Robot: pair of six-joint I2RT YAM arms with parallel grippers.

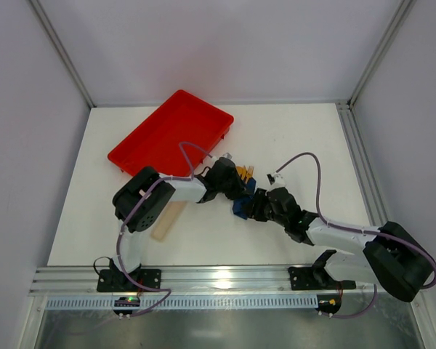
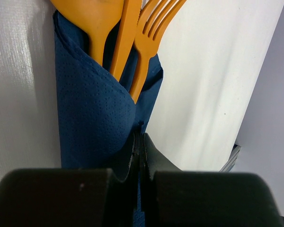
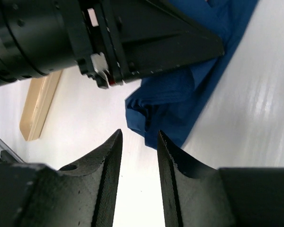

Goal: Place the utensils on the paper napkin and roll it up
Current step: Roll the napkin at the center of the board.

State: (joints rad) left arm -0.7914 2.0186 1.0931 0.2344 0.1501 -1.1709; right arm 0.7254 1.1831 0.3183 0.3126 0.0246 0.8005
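The left gripper [image 2: 139, 138] is seen with its jaws clenched tight. An edge of the paper napkin [image 2: 94, 109] runs into the tips and appears to be nipped there, though the contact itself is hidden. The right gripper [image 3: 139, 135] is shown with its jaws parted and nothing held between them. A crumpled corner of the napkin lies just beyond its fingertips, apart from them.

Beyond the left jaws, the dark blue napkin is seen folded over the utensils [image 2: 125, 42] on the white table [image 1: 312, 145]. Three orange pieces are tucked inside: a spoon [image 2: 92, 19], a knife [image 2: 128, 33] and a fork [image 2: 149, 42]. Their handles are covered and their heads stick out of the open end. In the top view the bundle lies near the middle of the table, between the two grippers.

The placing step is judged done, and the rolling well advanced. The wrap looks loose, with the lower corner bunched, so tightening or a final turn may be left.

One container is visible: a red tray [image 1: 171, 134] left of centre toward the back of the table, close to the bundle. Nothing is seen in it. A pale beige strip [image 1: 167, 222] lies on the table beside the left arm.
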